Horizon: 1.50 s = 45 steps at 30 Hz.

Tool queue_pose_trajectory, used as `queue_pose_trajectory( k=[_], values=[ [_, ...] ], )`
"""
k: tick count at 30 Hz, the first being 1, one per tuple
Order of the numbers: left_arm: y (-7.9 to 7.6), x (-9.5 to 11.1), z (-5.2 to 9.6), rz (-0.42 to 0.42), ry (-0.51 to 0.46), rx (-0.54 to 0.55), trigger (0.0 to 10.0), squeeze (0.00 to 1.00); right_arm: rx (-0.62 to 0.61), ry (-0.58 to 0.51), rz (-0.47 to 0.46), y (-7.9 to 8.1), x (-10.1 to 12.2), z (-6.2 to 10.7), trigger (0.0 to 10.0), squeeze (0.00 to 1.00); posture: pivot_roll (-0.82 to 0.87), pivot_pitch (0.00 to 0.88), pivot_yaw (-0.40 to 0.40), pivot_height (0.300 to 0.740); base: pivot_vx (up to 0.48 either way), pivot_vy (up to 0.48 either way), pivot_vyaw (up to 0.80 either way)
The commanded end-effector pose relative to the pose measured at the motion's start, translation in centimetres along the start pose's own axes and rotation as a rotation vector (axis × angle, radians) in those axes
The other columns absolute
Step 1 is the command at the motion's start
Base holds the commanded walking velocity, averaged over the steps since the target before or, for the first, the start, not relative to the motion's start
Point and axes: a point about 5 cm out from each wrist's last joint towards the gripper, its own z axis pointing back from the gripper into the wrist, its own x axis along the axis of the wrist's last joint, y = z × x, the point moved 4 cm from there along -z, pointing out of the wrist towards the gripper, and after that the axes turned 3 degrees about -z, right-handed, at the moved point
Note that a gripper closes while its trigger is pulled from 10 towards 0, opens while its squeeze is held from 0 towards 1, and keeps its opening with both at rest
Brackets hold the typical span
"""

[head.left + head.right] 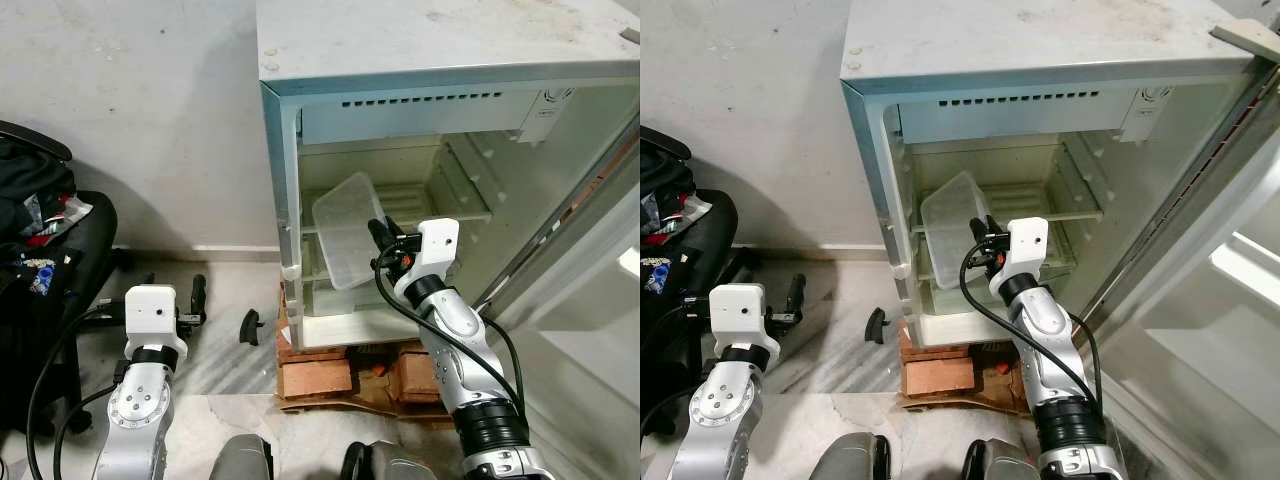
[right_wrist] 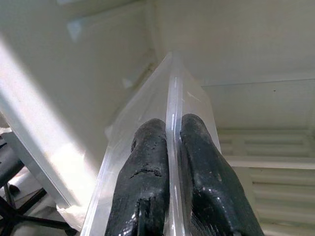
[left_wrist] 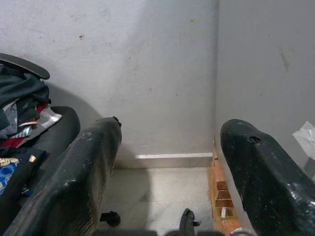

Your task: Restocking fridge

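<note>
A small white fridge [image 1: 420, 60] stands open on bricks, its door [image 1: 600, 300] swung out to the right. My right gripper [image 1: 378, 236] is shut on the rim of a clear plastic container [image 1: 345, 225], held tilted at the fridge's mouth over the wire shelf [image 1: 455, 212]. In the right wrist view both black fingers [image 2: 147, 172] pinch the container's thin wall [image 2: 173, 98]. My left gripper [image 1: 222, 312] hangs low on the left, open, with nothing between its fingers [image 3: 83, 172].
Red bricks [image 1: 315, 375] prop up the fridge on the marble floor. A black office chair [image 1: 50, 260] piled with clothes stands at the left by the wall. The fridge's lower shelf and drawer [image 1: 350, 300] sit behind the container.
</note>
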Motion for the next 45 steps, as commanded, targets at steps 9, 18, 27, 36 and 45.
queue_pose_trajectory(
  k=[9,18,27,36,45],
  values=[
    [0.0,0.3,0.0,0.009,-0.008,-0.008,10.0,0.0,0.021,-0.019,0.01,0.6,0.4,-0.4,10.0,0.0,0.15,0.098,-0.025,0.74,0.156,0.183,0.0],
    [0.0,0.2,0.1,0.011,-0.001,-0.002,10.0,0.0,0.02,-0.015,0.016,0.4,0.3,-0.3,10.0,0.0,0.15,0.099,-0.027,0.74,0.0,0.063,0.0],
    [0.7,-0.3,0.7,-0.024,0.015,-0.009,10.0,0.0,0.01,-0.016,0.033,0.3,0.3,-0.5,10.0,0.0,0.16,0.105,-0.031,0.74,0.0,0.0,0.0],
    [2.8,-0.6,1.7,-0.064,0.034,0.006,10.0,0.0,0.02,-0.015,0.05,0.8,0.5,-3.4,10.0,0.0,0.23,0.145,-0.049,0.74,0.0,0.0,0.0],
    [3.9,-1.3,4.7,-0.084,0.083,0.04,10.0,0.0,-0.041,-0.016,0.049,0.4,1.9,-6.5,10.0,0.0,0.29,0.217,-0.067,0.74,0.0,0.0,0.0]
  ],
)
